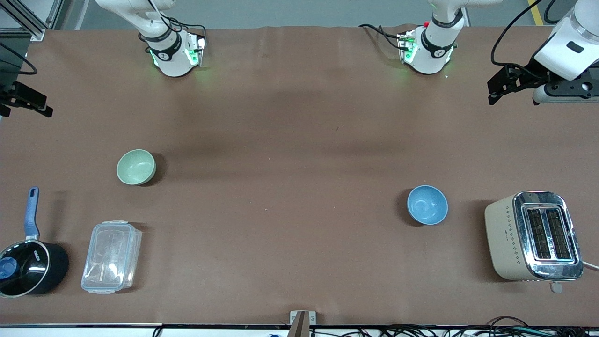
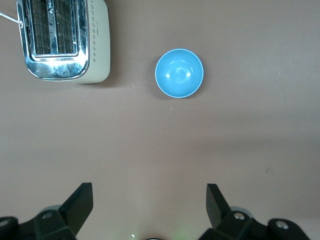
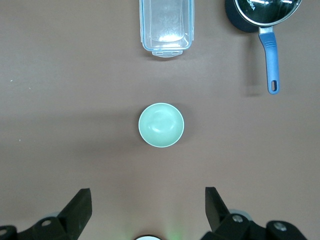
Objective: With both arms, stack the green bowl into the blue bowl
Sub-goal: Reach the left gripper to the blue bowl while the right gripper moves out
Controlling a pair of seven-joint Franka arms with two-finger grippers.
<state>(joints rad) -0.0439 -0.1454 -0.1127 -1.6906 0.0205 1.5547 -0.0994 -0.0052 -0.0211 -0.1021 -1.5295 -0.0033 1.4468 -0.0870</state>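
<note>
The green bowl [image 1: 135,167] stands upright and empty on the brown table toward the right arm's end; it also shows in the right wrist view [image 3: 161,125]. The blue bowl [image 1: 427,205] stands upright and empty toward the left arm's end, nearer the front camera; it also shows in the left wrist view [image 2: 179,73]. My left gripper [image 1: 492,92] is open and empty, high over the table's left-arm end [image 2: 149,192]. My right gripper [image 1: 46,106] is open and empty, high over the table's right-arm end [image 3: 148,195]. Neither gripper touches a bowl.
A cream and chrome toaster [image 1: 533,236] stands beside the blue bowl at the table's end. A clear plastic lidded box [image 1: 111,256] and a black saucepan with a blue handle [image 1: 28,267] lie nearer the front camera than the green bowl.
</note>
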